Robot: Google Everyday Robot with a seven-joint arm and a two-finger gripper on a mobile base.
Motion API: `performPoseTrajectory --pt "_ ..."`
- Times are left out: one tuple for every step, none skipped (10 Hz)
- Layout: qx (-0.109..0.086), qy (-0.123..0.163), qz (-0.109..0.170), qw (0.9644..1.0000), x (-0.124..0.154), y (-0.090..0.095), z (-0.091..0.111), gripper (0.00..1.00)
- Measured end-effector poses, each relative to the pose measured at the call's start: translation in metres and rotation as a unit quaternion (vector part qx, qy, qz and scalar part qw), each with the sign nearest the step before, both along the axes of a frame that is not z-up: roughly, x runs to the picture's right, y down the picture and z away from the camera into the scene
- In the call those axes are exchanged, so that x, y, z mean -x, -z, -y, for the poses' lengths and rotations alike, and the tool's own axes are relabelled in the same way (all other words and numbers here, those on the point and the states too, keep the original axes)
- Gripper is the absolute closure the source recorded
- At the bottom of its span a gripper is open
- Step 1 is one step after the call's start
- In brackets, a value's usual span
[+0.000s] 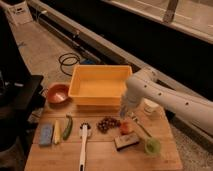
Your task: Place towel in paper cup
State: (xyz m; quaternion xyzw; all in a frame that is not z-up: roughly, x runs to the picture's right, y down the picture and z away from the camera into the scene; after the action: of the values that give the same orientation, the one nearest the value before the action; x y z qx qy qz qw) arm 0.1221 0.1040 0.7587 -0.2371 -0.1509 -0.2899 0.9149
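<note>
gripper low at the bin's front-right corner, over the board; grip state can't tell. paper cup just right of the arm, looks upright. towel: can't make it out.

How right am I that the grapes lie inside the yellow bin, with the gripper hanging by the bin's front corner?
Not quite: the camera view shows the grapes on the table in front of the yellow bin, not inside it. The gripper hangs by the bin's front corner.
</note>
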Motion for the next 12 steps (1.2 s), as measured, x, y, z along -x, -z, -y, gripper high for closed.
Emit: performPoseTrajectory --pt "-0.003 -0.007 -0.019 0.9998 -0.019 0.002 0.007 1.00" --pt "-0.008 -0.015 -0.036 0.9992 -0.038 0.004 0.016 1.00" --pt "-0.013 -0.024 -0.058 0.9979 -0.064 0.006 0.027 1.00" --pt "-0.018 -0.035 -0.081 0.9960 -0.091 0.010 0.037 1.00" --pt "-0.027 -0.046 -0.101 0.9934 -0.115 0.011 0.049 1.00" --pt "-0.034 -0.055 -0.115 0.9912 -0.128 0.011 0.061 1.00" --pt "-0.041 -0.061 -0.124 0.9896 -0.137 0.008 0.072 1.00" --pt "-0.047 -0.066 -0.133 0.9879 -0.142 0.002 0.084 1.00" --pt "-0.050 -0.066 -0.136 0.9873 -0.143 -0.004 0.089 1.00" --pt "-0.054 -0.067 -0.138 0.9867 -0.144 -0.012 0.094 1.00" --pt "-0.056 -0.070 -0.137 0.9865 -0.143 -0.028 0.098 1.00" --pt "-0.055 -0.073 -0.135 0.9866 -0.144 -0.037 0.096 1.00"
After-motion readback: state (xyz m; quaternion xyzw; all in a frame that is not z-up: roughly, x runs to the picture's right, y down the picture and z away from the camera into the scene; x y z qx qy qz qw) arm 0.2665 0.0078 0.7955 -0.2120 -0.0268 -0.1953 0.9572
